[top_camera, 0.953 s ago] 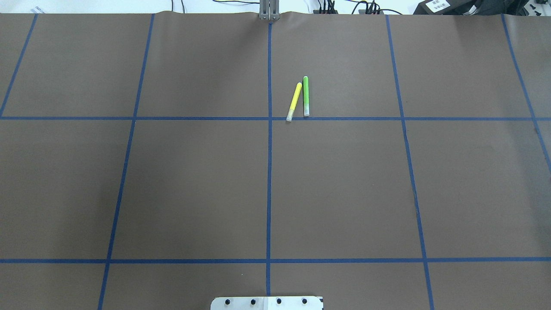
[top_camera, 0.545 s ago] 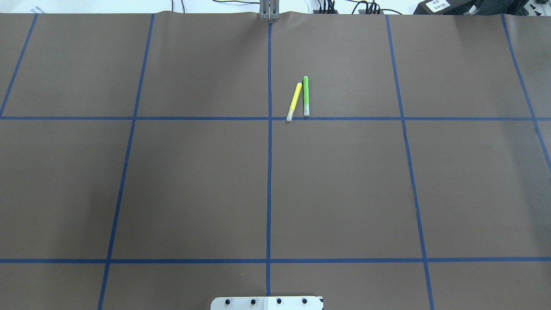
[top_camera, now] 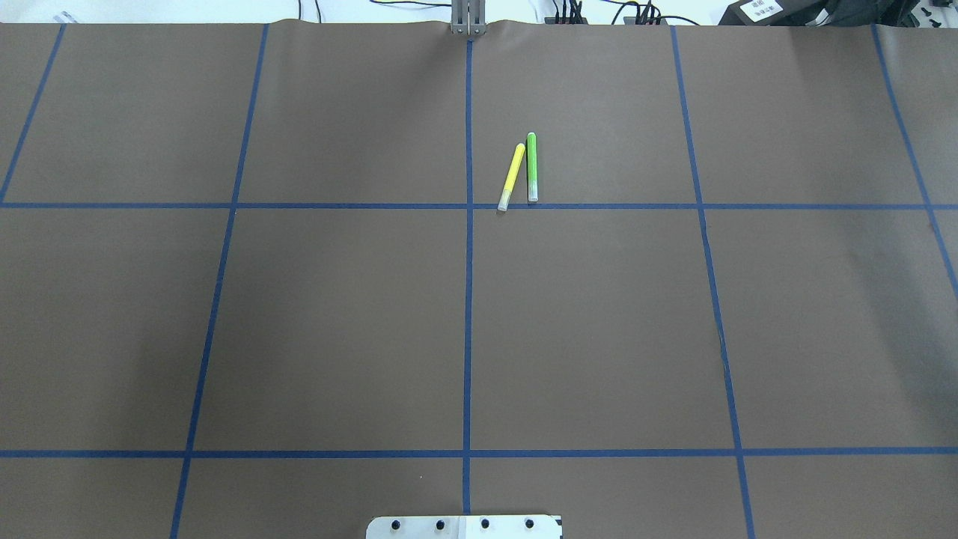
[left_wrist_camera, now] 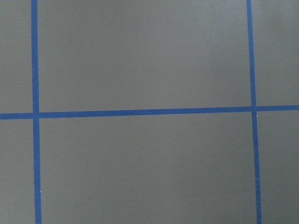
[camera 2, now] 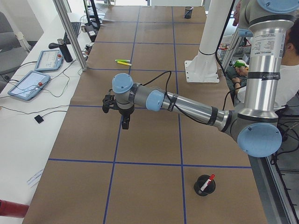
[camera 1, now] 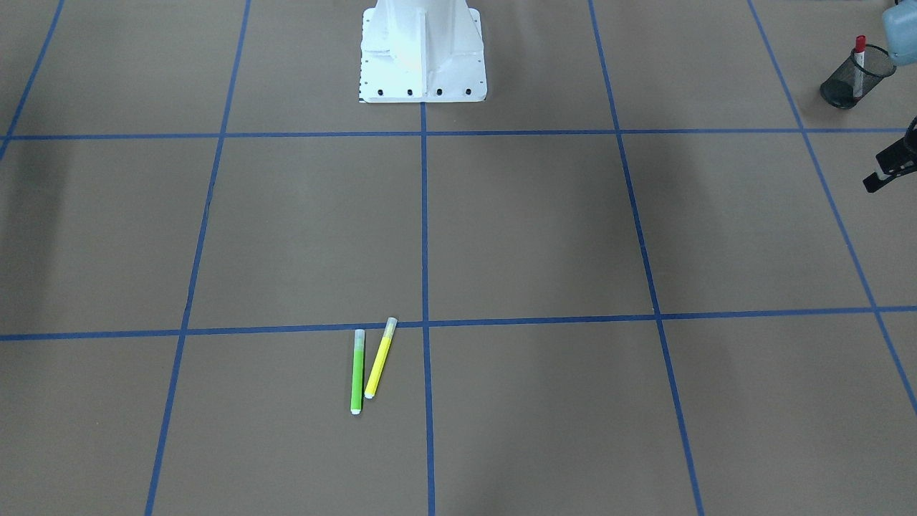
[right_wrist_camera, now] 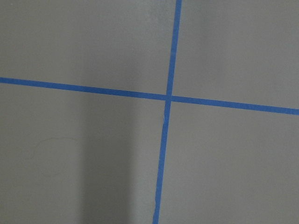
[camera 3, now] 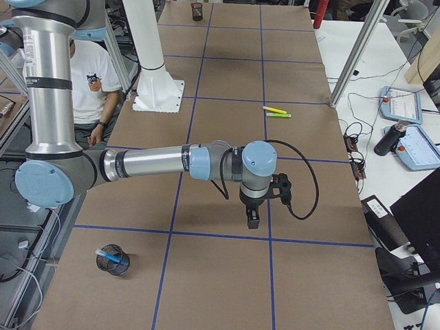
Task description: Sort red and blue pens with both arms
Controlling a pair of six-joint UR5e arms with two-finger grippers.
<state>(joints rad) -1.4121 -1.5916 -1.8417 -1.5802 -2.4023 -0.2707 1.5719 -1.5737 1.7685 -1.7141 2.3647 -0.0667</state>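
Table (top_camera: 337, 322) brown, blue grid lines. Green marker (top_camera: 532, 168), yellow marker (top_camera: 512, 176) upper centre. Pedestal (camera 1: 423, 50) white. Mesh cup (camera 1: 842, 89) black; red-capped pen (camera 1: 860, 50) white-barrelled.

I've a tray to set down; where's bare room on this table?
Bare: the squares between the white metal pedestal base and the green marker and yellow marker. Crowded: those markers' square and the corner with the black mesh cup.

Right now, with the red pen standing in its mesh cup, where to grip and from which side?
Take the red pen by its capped upper end above the mesh cup rim, coming down from above along its lean; the cup wall shields the lower barrel.
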